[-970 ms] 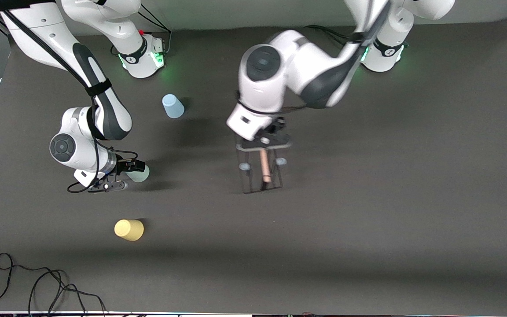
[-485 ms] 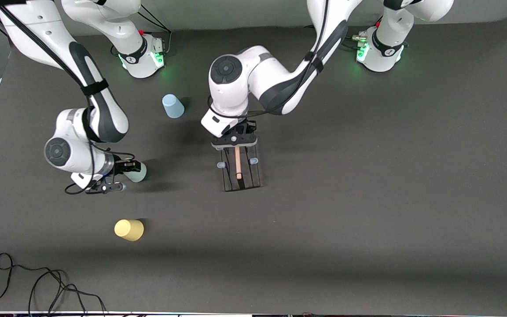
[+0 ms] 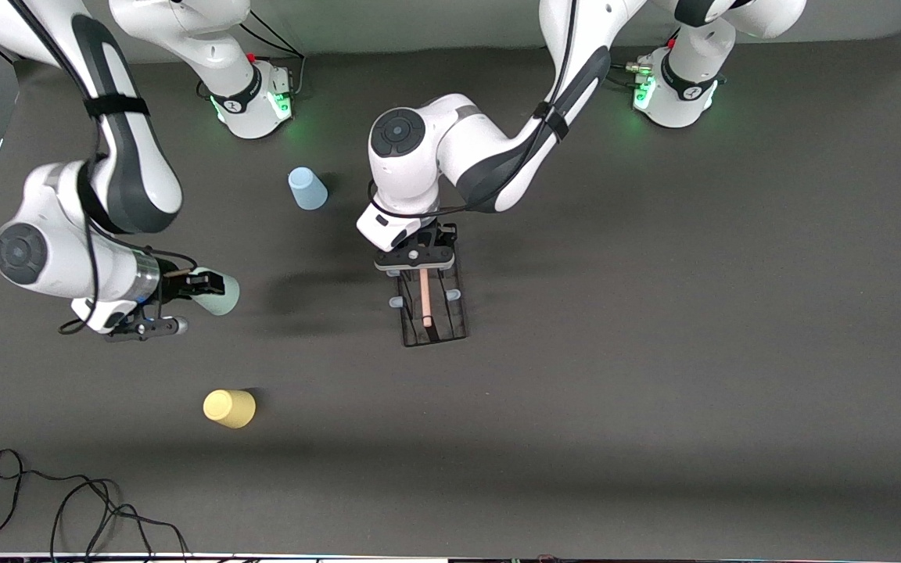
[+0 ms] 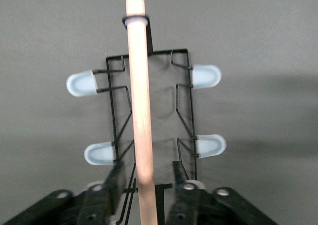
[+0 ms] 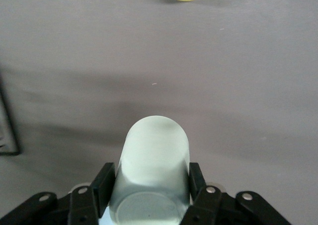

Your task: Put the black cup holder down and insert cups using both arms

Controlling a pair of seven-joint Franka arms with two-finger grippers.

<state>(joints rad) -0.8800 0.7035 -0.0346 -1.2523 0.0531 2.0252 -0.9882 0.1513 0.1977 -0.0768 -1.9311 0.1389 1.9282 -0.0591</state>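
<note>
The left gripper (image 4: 144, 187) stands narrowly apart beside the wooden rod (image 4: 140, 101) of the black cup holder (image 3: 428, 301); lifting crooked could tip the holder. The right gripper (image 5: 149, 187) holds the pale green cup (image 5: 151, 170), which may slip.

dark grey matte table (image 3: 693, 375) filling pretty much the whole scene, pale wall strip (image 3: 419, 23) along its far edge, loose black cable (image 3: 67, 508) coiled at the near edge toward the right arm's end, soft shadow band across the near part
</note>
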